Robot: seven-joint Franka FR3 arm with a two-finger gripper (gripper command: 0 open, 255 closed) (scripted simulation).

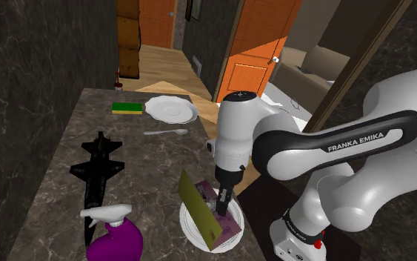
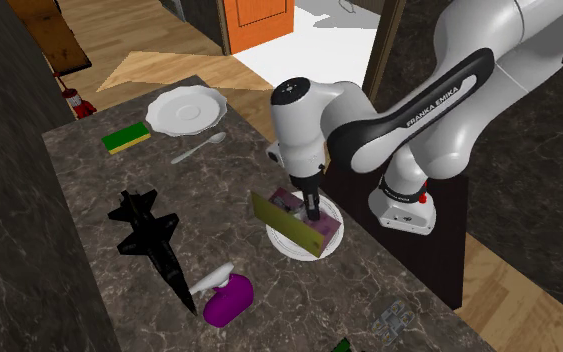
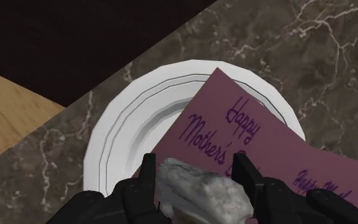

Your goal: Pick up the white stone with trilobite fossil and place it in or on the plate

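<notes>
A pale grey-white stone (image 3: 199, 191) sits clasped between my two black fingers (image 3: 149, 173). My gripper (image 3: 196, 172) is shut on it, just above a white plate (image 3: 107, 127) near the counter's edge by the stand. An open card (image 3: 254, 140), purple inside with "Happy Mother's" written on it, lies across that plate. In the shoulder view the gripper (image 1: 221, 210) points down into the plate (image 1: 192, 228), behind the card's olive cover (image 1: 198, 207). The second exterior view shows the gripper (image 2: 312, 212) low over the plate (image 2: 287, 243) and card (image 2: 289, 225).
A second white plate (image 1: 171, 109) stands at the counter's far end, with a green-and-yellow sponge (image 1: 127, 108) and a spoon (image 1: 166, 132) nearby. A black toy jet (image 1: 95, 174) and a purple spray bottle (image 1: 114, 237) lie along the shoulder view's left. A dark wall borders the counter there.
</notes>
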